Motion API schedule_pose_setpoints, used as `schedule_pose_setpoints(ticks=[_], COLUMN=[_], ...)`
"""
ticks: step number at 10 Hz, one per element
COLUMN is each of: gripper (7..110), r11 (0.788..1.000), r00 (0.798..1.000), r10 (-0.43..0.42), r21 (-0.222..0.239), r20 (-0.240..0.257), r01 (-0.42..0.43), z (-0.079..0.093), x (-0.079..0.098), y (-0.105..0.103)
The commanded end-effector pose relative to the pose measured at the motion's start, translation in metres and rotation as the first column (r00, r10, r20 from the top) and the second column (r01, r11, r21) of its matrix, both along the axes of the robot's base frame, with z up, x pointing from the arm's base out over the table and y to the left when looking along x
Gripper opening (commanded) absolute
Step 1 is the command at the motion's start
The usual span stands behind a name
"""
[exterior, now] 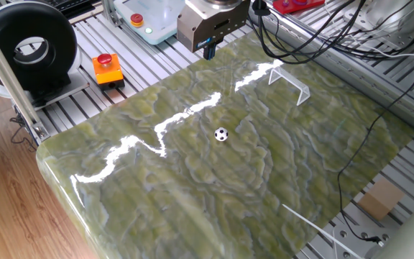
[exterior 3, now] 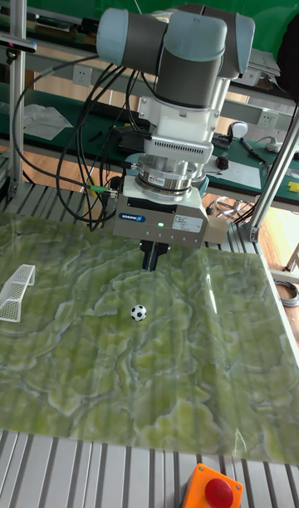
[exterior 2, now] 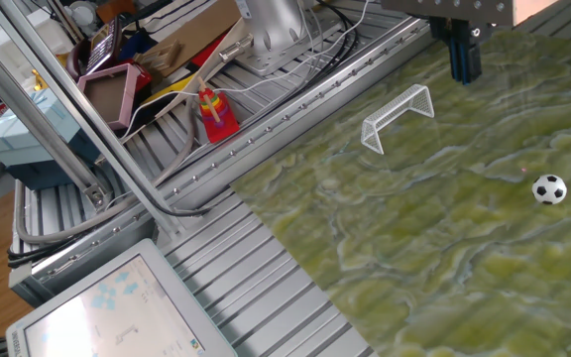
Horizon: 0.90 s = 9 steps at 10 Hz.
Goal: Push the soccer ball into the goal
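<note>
The soccer ball [exterior: 221, 134] [exterior 2: 549, 189] [exterior 3: 139, 312] is a tiny white ball with black patches, resting near the middle of the green marbled mat [exterior: 214, 187]. The goal [exterior: 289, 82] [exterior 2: 399, 117] [exterior 3: 17, 291] is a small white frame standing at the mat's edge, several ball-widths from the ball. My gripper [exterior: 209, 51] [exterior 2: 464, 61] [exterior 3: 152, 256] hangs above the mat's far edge, well apart from the ball, its dark fingers pressed together and holding nothing.
An orange box with a red button [exterior: 108, 68] sits on the slatted table beside the mat. A black ring-shaped device [exterior: 27, 47] stands at the left. Cables [exterior: 322, 36] trail behind the goal. A red toy [exterior 2: 216, 114] lies among clutter.
</note>
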State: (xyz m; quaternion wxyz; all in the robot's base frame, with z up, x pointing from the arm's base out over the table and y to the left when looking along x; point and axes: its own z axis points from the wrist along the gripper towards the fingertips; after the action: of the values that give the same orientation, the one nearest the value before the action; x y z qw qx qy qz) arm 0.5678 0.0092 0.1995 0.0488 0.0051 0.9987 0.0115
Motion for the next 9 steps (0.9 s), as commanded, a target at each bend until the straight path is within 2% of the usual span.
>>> schedule_pose_setpoints(ticks=[1, 9], gripper=[7, 7], r11=[1.0, 1.0], r00=[1.0, 1.0], r10=[-0.002, -0.002], r21=[0.008, 0.008], r20=[0.003, 0.0], r01=[0.002, 0.002], z=[0.0012, -0.0006], x=[0.0007, -0.0011], y=[0.0012, 0.0034])
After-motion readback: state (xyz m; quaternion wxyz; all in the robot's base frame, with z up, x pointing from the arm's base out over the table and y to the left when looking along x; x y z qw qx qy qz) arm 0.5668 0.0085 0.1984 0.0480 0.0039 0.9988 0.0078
